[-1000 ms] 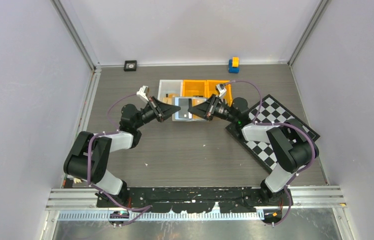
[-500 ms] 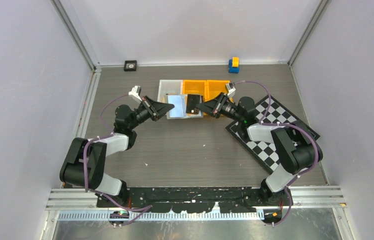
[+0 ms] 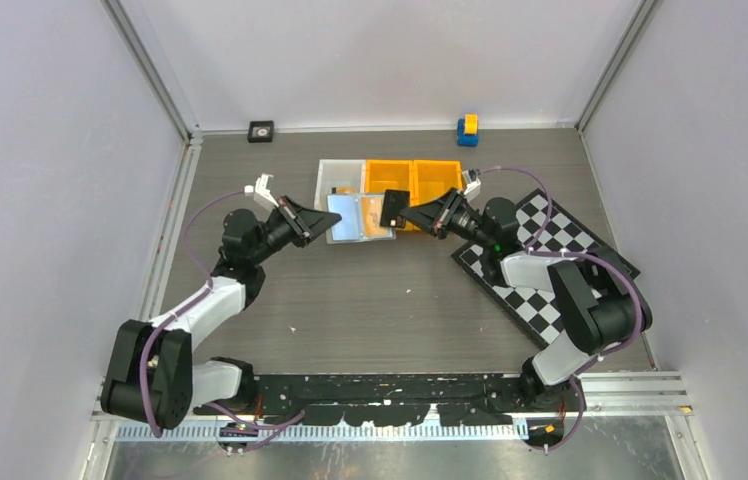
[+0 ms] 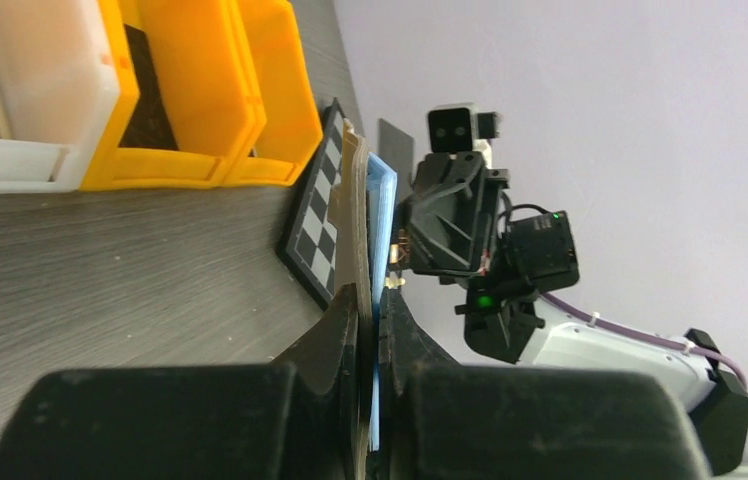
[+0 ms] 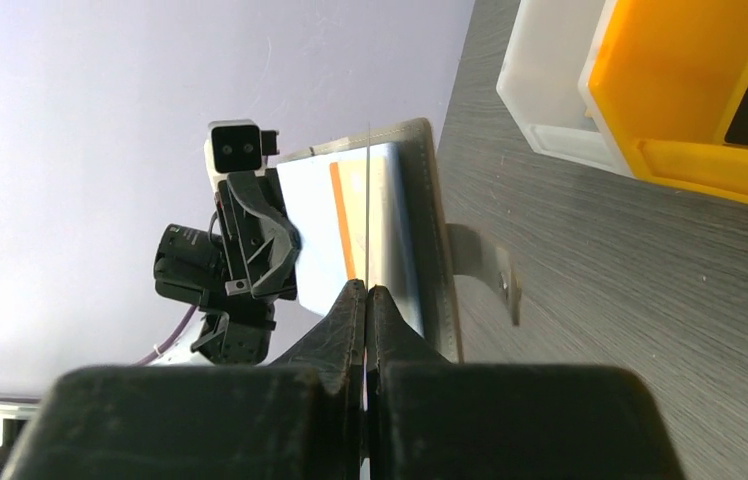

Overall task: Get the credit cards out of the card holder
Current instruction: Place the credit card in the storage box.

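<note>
left gripper (image 3: 332,222): card holder (image 3: 352,217) edge | right gripper (image 3: 405,210): black card (image 3: 391,202) (pinched)

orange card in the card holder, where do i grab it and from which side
Likely the orange card's exposed strip near the card holder's free right edge, pinched across its flat faces, coming from the right. The left gripper clamps the holder's opposite edge; the right gripper, nearest, is shut on the black card.

A white bin (image 3: 324,180) and two orange bins (image 3: 447,166) sit side by side, a checkerboard (image 3: 572,232) to their right.
</note>
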### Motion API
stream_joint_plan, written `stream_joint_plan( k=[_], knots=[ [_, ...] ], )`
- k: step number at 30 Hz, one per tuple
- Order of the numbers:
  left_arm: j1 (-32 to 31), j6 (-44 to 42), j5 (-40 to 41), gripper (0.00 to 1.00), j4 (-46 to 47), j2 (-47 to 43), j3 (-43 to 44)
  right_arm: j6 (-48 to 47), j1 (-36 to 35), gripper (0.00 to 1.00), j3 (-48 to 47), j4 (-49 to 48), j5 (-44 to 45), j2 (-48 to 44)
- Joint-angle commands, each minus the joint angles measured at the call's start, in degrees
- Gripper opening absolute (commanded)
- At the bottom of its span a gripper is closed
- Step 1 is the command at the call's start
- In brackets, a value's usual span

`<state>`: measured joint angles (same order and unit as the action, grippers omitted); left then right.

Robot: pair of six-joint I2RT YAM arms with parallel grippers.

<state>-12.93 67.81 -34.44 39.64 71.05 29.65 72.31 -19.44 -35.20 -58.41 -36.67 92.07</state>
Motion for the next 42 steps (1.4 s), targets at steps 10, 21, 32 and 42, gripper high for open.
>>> stream_joint_plan(
  k=[10, 21, 32, 42],
  knots=[
    [0.32, -10.33, 13.2, 0.0, -19.44, -11.54, 1.46, -9.22, 1.26, 0.0, 0.68, 7.99, 5.2, -8.22],
    [0.36, -11.44, 20.46, 0.0, -23.01, -17.79, -0.23, -22.29, 1.25, 0.0, -2.61, 24.01, 12.0, -11.74],
    [0.35, -11.82, 27.78, 0.0, -23.88, -25.83, -3.89, -22.27, 1.2, 0.0, -16.32, 25.83, 10.16, 6.27],
    [0.36, -10.37, 28.21, 0.0, -25.22, -26.44, -3.89, -22.59, 0.99, 0.01, -30.35, 30.71, 8.62, 21.2]
  ],
)
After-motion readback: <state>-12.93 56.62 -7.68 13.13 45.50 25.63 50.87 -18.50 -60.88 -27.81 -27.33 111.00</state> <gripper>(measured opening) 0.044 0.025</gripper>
